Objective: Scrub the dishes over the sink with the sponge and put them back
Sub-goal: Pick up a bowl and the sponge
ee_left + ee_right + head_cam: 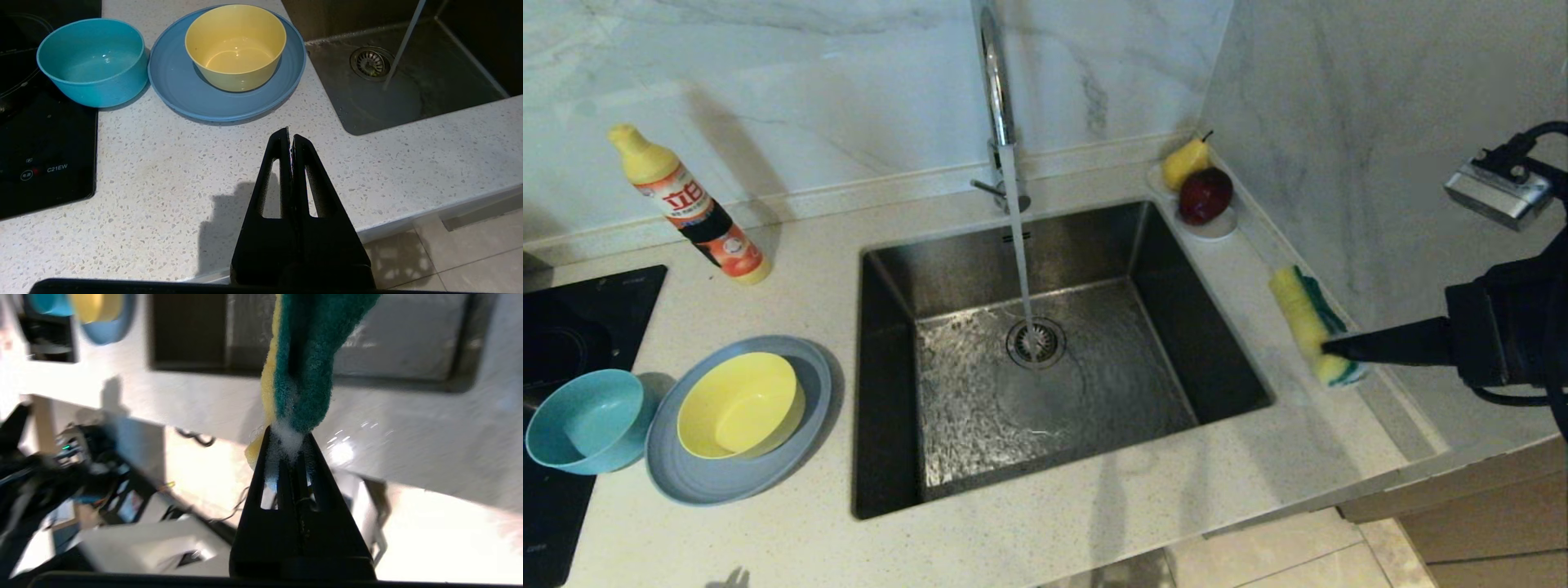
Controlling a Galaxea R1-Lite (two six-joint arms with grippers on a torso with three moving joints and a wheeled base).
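The sponge (1311, 323), foamy at its end, is pinched in the right gripper (1327, 347) above the table's strip between the sink (1045, 351) and the right wall. Water runs from the faucet (996, 90) into the sink. By the table's left edge the yellow bowl (738, 403) sits on the grey-blue plate (698, 482), the teal bowl (587, 420) just beside it. The left gripper (291, 141) hangs closed and empty over the front edge.
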